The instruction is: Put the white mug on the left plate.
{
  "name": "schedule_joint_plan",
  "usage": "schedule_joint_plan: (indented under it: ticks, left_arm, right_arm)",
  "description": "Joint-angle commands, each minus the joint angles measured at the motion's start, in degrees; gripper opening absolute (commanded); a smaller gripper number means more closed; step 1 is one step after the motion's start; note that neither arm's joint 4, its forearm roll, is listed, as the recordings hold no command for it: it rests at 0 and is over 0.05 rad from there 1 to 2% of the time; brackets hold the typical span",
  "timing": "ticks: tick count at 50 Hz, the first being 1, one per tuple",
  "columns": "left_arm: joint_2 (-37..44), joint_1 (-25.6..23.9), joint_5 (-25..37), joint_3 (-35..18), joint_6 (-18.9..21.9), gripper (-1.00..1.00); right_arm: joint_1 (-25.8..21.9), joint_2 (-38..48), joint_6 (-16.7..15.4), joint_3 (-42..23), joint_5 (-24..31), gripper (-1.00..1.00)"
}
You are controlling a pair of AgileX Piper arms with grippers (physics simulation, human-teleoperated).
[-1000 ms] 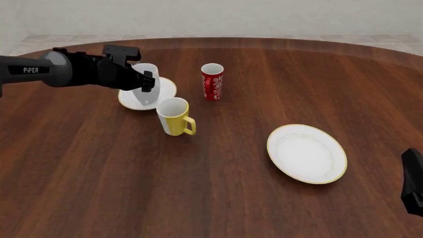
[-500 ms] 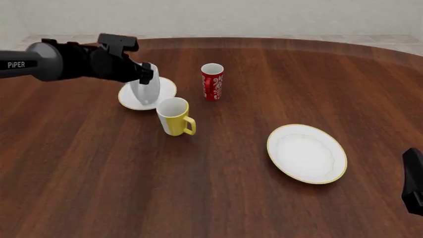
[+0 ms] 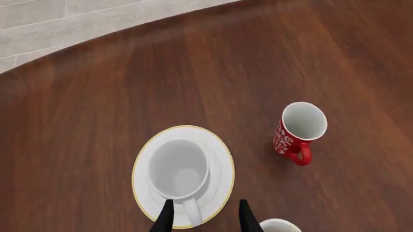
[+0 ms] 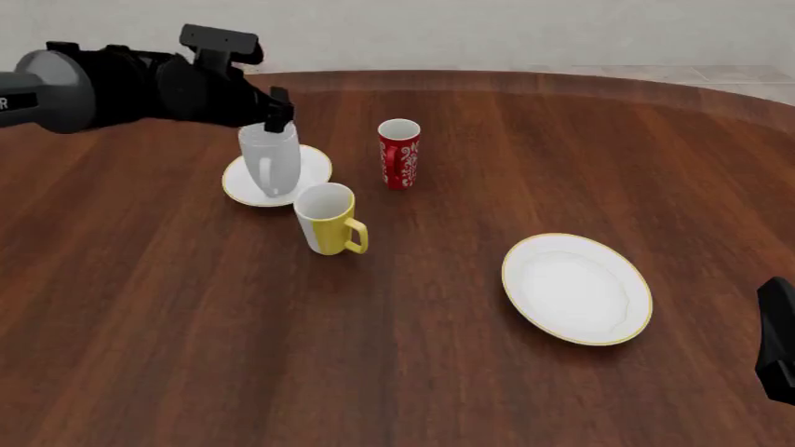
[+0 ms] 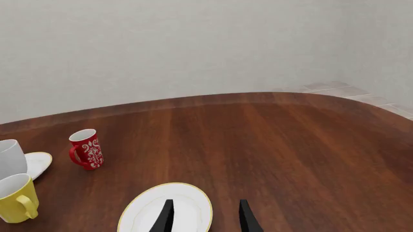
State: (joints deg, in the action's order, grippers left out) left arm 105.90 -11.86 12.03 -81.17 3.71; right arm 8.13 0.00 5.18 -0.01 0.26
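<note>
Now I see the white mug [image 4: 271,158] standing upright on the left plate [image 4: 276,176], its handle toward my left tool [image 3: 205,220], whose two black fingers stand spread to either side of the handle without touching it in the left wrist view. That left tool [image 4: 276,114] hangs just above the mug's rim in the front view, so it is open and holds nothing. The yellow mug [image 4: 328,219] sits just in front of the plate, close to its near edge, and the red cup [image 4: 399,154] stands a little to the right of the plate, with a strip of bare worktop [image 4: 497,372] between them. The far edge of the worktop curves just behind the plate. The larger plate [image 4: 575,287] lies well apart on the right, with broad free wood around it. My right tool [image 5: 205,217] is off to the right of that plate, fingers parted and empty. Compared with a second ago, the left arm has risen and drawn back toward the left, and its fingers, then around the mug, have let go of it.
</note>
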Motion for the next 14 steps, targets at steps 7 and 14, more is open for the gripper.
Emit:
schedule_joint_plan:
  ticks: [7, 14]
  left_arm:
    - [-2.4, -1.0, 1.4, -1.2, 1.6, 1.00]
    - [-2.8, -1.5, 1.9, -1.9, 1.8, 1.00]
  right_arm:
    - [0.0, 0.0, 0.0, 0.0, 0.0, 1.00]
    - [-0.1, 0.0, -0.1, 0.0, 0.1, 1.00]
